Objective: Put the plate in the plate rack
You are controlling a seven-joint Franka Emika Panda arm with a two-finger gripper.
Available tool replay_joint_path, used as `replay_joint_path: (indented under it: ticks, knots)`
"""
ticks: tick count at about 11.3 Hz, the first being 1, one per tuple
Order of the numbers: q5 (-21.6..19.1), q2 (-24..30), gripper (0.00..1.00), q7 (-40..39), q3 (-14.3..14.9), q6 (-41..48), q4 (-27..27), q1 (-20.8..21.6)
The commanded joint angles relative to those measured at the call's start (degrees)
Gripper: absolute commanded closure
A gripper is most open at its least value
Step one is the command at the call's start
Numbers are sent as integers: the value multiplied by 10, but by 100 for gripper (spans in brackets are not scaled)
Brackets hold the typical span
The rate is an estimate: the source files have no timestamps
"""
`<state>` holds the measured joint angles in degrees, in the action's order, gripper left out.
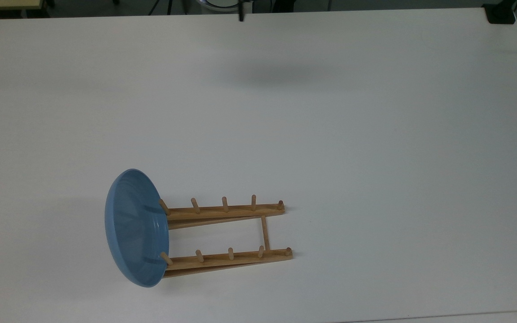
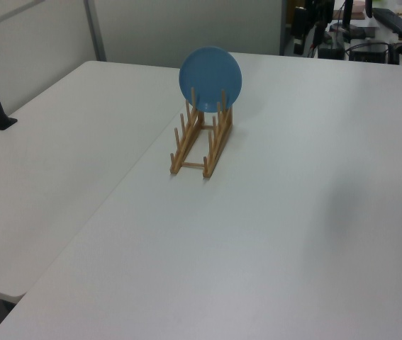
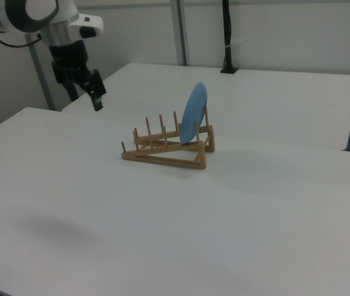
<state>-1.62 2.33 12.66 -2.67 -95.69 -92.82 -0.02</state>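
The light-blue plate (image 1: 135, 226) stands on edge in the end slot of the wooden plate rack (image 1: 227, 210), at the rack's left end in the top view. It leans against the pegs there. In the left view the plate (image 2: 210, 69) is at the far end of the rack (image 2: 215, 145). In the right view the plate (image 3: 193, 112) tilts slightly over the rack (image 3: 162, 157). My gripper (image 3: 85, 97) hangs high at the right view's left, well away from the rack, open and holding nothing. One fingertip (image 1: 241, 16) pokes in at the top view's upper edge.
The rack sits on a wide white table (image 1: 330, 134) with much free surface. A second white table (image 2: 45, 163) adjoins it. A black pole (image 3: 226, 37) stands clamped at the far side in the right view. A black mount (image 1: 501, 13) sits on the top view's upper-right corner.
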Motion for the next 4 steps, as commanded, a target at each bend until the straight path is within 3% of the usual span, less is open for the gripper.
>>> replay_joint_path:
  ticks: [1,4]
  knots:
    - [-24,18,0,-105,26,-16,-18,-8]
    - [-32,17,0,-111,28,-15,-18,-9]
